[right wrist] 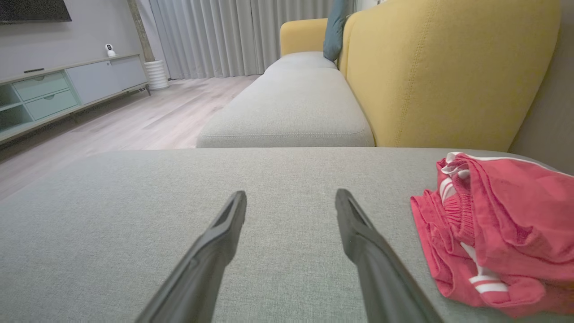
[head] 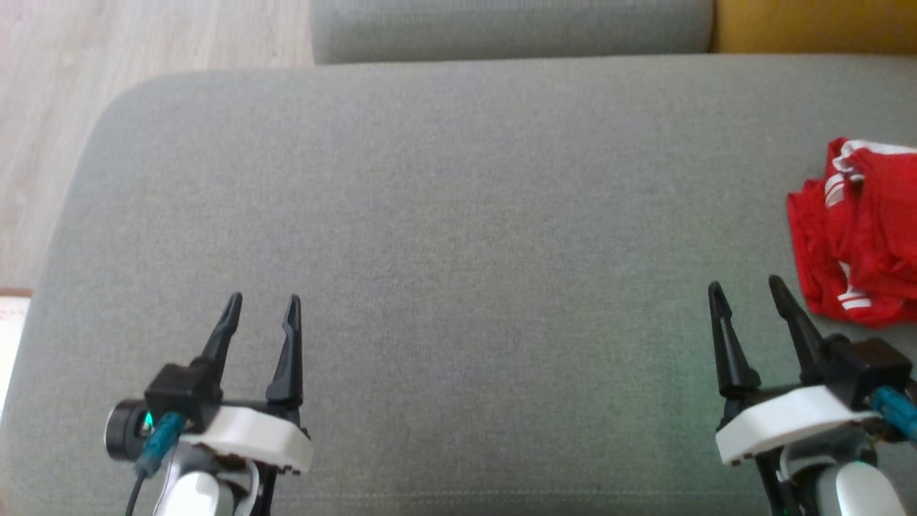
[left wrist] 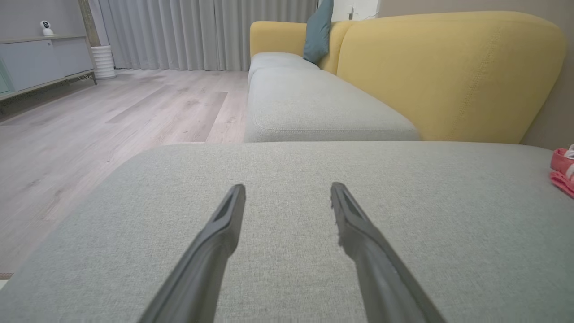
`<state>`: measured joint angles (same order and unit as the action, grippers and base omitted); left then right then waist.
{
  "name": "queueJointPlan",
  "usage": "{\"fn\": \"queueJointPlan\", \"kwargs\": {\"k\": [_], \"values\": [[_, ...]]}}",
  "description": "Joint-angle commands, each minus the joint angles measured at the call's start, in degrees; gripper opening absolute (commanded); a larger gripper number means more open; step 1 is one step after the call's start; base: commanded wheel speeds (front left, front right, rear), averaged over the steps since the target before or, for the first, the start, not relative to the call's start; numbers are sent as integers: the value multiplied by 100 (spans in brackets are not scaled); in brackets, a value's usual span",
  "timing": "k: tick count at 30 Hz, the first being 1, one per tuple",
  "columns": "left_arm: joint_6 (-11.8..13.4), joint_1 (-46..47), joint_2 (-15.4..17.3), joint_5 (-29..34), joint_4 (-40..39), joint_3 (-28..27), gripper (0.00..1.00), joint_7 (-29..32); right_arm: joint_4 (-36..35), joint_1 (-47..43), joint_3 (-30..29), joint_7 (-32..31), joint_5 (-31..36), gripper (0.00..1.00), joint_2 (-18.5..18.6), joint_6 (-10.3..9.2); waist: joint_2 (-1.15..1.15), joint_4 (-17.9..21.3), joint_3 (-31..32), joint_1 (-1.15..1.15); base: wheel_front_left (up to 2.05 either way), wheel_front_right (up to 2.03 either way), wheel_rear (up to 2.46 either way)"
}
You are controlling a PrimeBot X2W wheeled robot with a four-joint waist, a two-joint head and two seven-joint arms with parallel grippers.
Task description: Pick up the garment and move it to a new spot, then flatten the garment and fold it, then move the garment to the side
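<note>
On the grey cushion (head: 458, 215), the likeliest slip is a pinch catching only one loose layer of the crumpled red garment (head: 856, 233), so it trails or drops mid-move. The left gripper (head: 263, 297) and right gripper (head: 745, 284) stand wide open, empty. The garment lies just right of the right fingers, untouched, well apart from the left.
</note>
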<state>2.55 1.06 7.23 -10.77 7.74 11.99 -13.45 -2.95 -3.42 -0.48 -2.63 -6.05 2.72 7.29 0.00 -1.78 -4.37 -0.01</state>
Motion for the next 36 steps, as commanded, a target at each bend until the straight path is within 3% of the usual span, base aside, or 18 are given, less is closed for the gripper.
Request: {"fn": "queueJointPlan", "kwargs": {"k": [1, 36], "values": [[32, 150, 111, -16, -177, -197, 100, 13, -230, 91, 107, -18, -51, 100, 19, 20, 0, 18, 114, 1, 0, 0, 0], [252, -16, 280, -19, -346, -28, 100, 270, -429, -203, -24, -58, -373, 100, 16, 20, 0, 94, 314, 1, 0, 0, 0]]}}
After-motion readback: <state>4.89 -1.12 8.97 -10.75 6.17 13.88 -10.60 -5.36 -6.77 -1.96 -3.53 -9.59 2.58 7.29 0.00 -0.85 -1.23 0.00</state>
